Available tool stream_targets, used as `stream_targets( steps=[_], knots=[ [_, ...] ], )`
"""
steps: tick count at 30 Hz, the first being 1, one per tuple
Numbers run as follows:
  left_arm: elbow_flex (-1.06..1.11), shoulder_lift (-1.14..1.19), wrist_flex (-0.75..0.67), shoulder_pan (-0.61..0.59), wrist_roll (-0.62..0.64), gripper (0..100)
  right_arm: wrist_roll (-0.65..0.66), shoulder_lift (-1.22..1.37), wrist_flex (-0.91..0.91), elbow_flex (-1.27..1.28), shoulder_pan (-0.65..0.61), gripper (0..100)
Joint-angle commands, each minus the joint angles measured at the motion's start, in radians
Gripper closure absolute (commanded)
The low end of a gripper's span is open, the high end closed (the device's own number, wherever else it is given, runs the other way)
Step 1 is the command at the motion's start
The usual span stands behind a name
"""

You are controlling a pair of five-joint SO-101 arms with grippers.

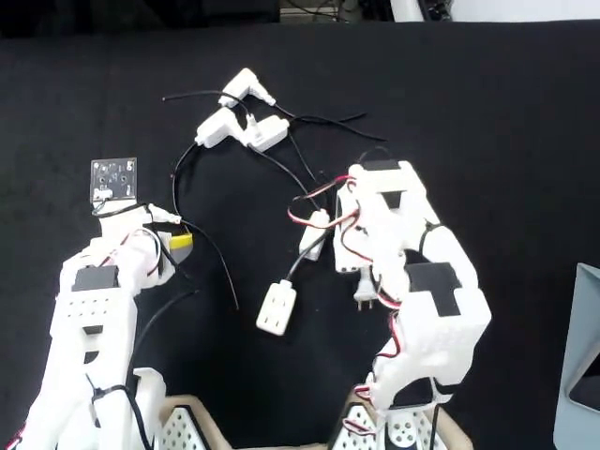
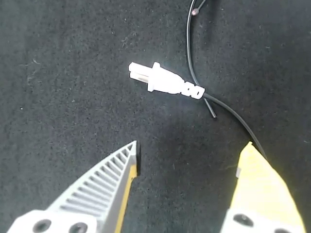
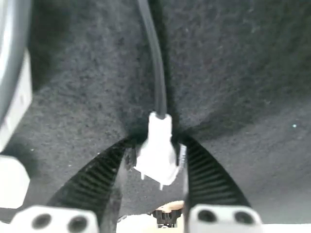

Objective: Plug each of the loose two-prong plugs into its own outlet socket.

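So far little looks finished. The right end effector (image 3: 156, 151) is clamped on a white plug (image 3: 158, 158), its cable trailing away, near the middle of the bench (image 1: 487, 112). A free outlet socket (image 1: 277, 307) lies close by toward 6 o'clock, with nothing in it. The left end effector (image 2: 193, 148) gapes wide and empty over a second loose plug (image 2: 165, 85), out at about 9 o'clock. Toward 12 o'clock sits a cluster of white plugs and sockets (image 1: 239, 122); I cannot tell whether any are mated.
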Motion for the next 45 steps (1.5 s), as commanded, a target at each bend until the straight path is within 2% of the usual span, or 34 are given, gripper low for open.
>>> stream_targets(
  steps=[1,4,12,17,23,28,34,39,42,45],
  knots=[
    [-0.004,-0.021,-0.02,0.001,-0.005,68,-0.011,-0.001,-0.002,-0.045,-0.012,93.7],
    [-0.004,-0.021,-0.02,0.001,-0.005,68,-0.011,-0.002,-0.002,-0.059,-0.012,98.5],
    [-0.004,-0.021,-0.02,0.001,-0.005,68,-0.008,-0.107,0.084,-0.085,-0.012,98.6],
    [-0.004,-0.021,-0.02,0.001,-0.005,68,-0.008,-0.128,0.051,-0.079,-0.012,98.3],
    [-0.004,-0.021,-0.02,0.001,-0.005,68,-0.008,-0.035,0.005,-0.073,-0.014,98.2],
    [-0.004,-0.021,-0.02,0.002,-0.005,68,-0.009,-0.007,0.02,-0.084,-0.012,88.1],
    [-0.002,-0.021,-0.02,0.002,-0.005,68,-0.009,-0.002,0.034,-0.088,-0.014,93.3],
    [-0.002,-0.021,-0.02,0.002,-0.005,68,-0.011,-0.007,0.035,-0.085,-0.014,93.9],
    [-0.002,-0.021,-0.02,0.002,-0.005,68,-0.011,-0.007,0.035,-0.09,-0.021,99.1],
    [-0.002,-0.021,-0.02,0.005,-0.005,68,-0.009,-0.028,0.049,-0.09,-0.046,98.8]
  ],
)
